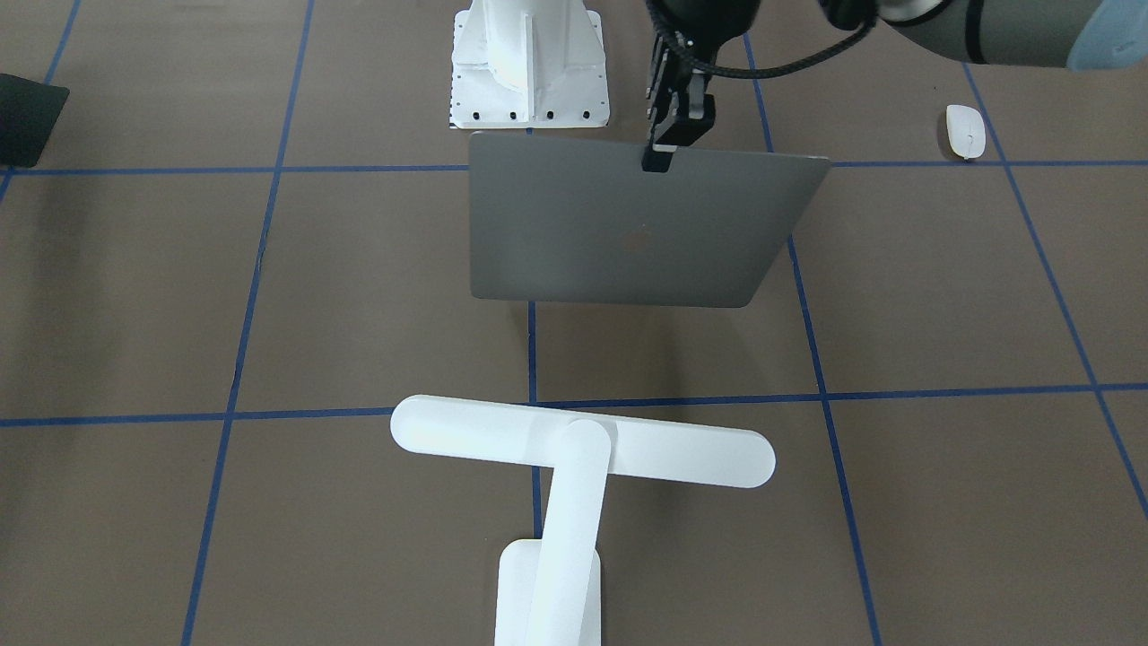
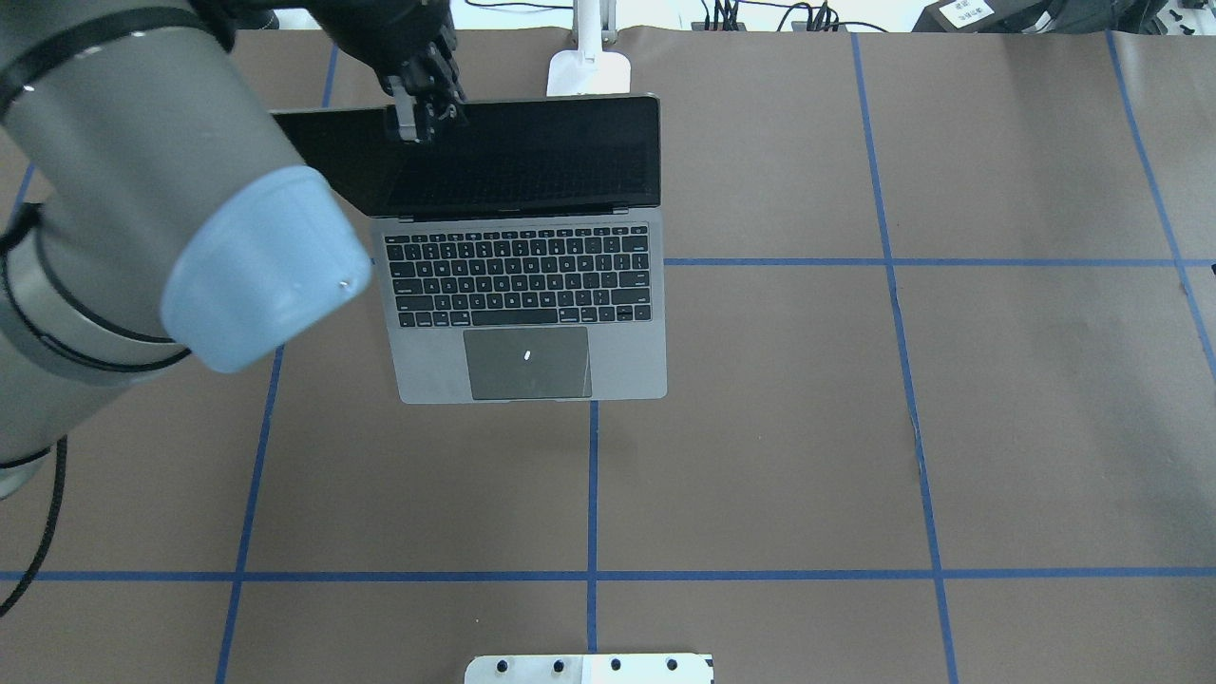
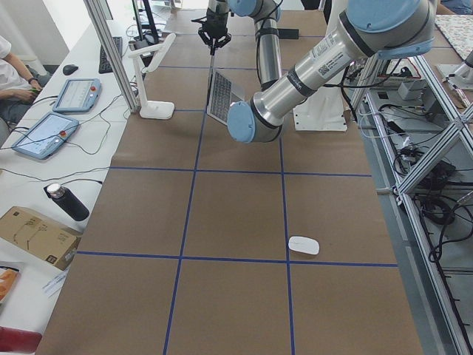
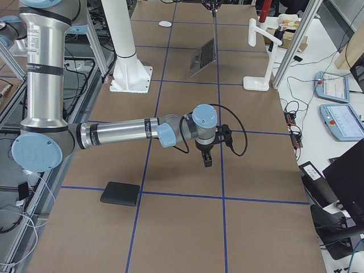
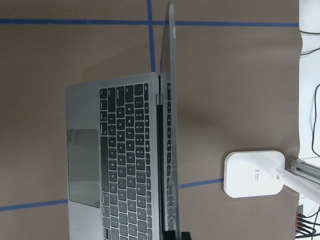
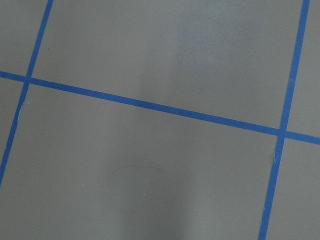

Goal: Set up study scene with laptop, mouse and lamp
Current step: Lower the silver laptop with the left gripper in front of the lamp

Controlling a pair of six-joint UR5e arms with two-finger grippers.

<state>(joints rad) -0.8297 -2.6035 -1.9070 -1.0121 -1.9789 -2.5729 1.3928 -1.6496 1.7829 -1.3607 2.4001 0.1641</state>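
Observation:
The laptop [image 2: 525, 363] hangs open above the table, screen upright and dark; its grey lid back shows in the front view [image 1: 628, 233]. My left gripper [image 1: 662, 151] is shut on the top edge of the lid, also seen from overhead [image 2: 418, 119]. The white mouse [image 1: 966, 131] lies on the table off to my left of the laptop, apart from it. The white lamp [image 1: 583, 449] stands beyond the laptop, its bar head over the table. My right gripper [image 4: 206, 160] hangs over bare table far to the right; I cannot tell if it is open.
A flat black square mat [image 4: 120, 193] lies at the table's right end. The white robot pedestal [image 1: 529, 63] stands at my edge of the table. Blue tape lines [image 2: 593, 494] grid the brown surface. Operator tablets and cables lie beyond the far edge.

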